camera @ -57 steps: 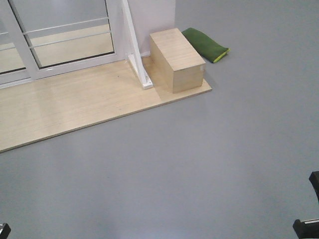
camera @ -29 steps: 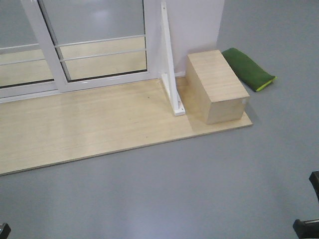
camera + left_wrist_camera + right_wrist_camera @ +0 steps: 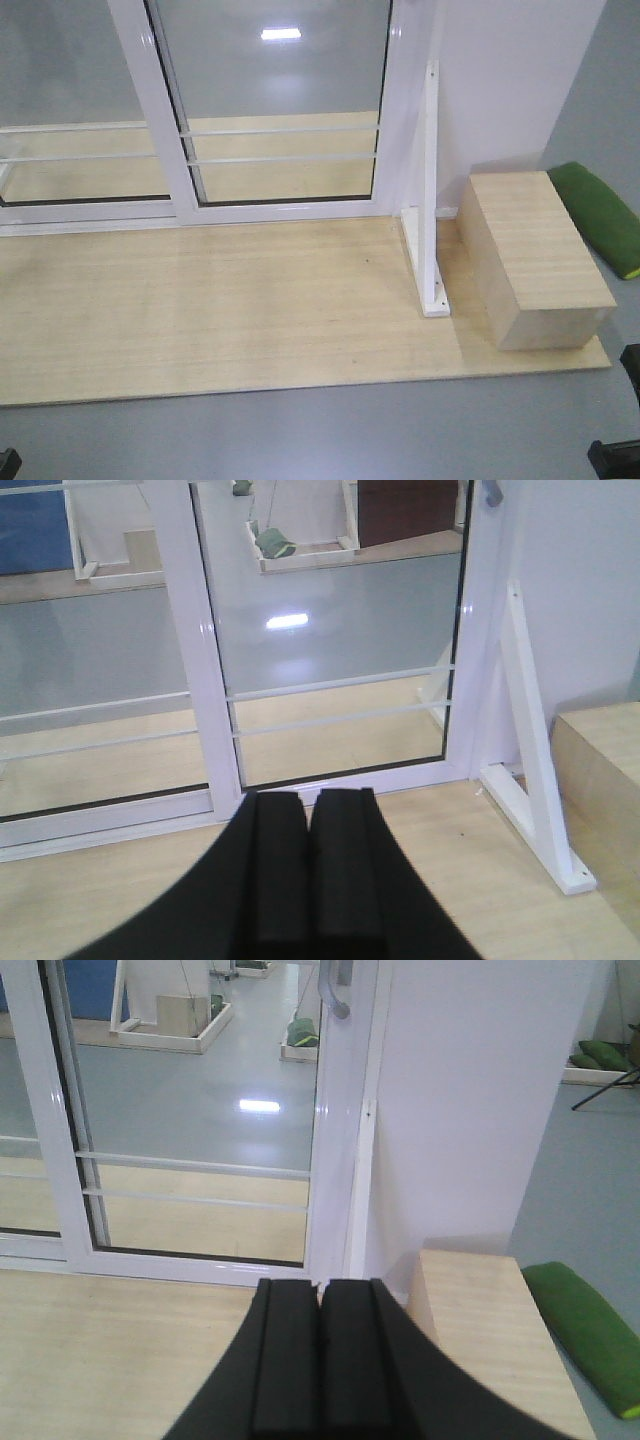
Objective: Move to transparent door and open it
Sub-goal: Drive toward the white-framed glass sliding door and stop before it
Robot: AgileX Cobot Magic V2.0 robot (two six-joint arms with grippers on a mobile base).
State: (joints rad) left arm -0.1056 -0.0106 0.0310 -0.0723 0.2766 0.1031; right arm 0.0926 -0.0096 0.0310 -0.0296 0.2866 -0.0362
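The transparent door point(image 3: 280, 100) is a glass panel in a glossy white frame with two thin white bars across it, standing at the back of the wooden platform. Its grey curved handle point(image 3: 337, 990) shows on the right stile at the top edge of the right wrist view, and its tip point(image 3: 490, 492) in the left wrist view. The door stands closed against the white wall. My left gripper point(image 3: 310, 800) is shut and empty, well short of the door point(image 3: 330, 630). My right gripper point(image 3: 320, 1285) is also shut and empty, low and below the handle.
A light wooden platform point(image 3: 200, 310) lies before the door. A white triangular bracket point(image 3: 430, 200) stands by the door's right edge, with a wooden box point(image 3: 535, 255) beside it. A green cushion point(image 3: 600, 215) lies further right. A handle-less glass panel point(image 3: 60, 100) is at the left.
The base has driven forward and turned toward the door. The door and platform are now larger and centred, and the box and cushion have slid to the right edge.
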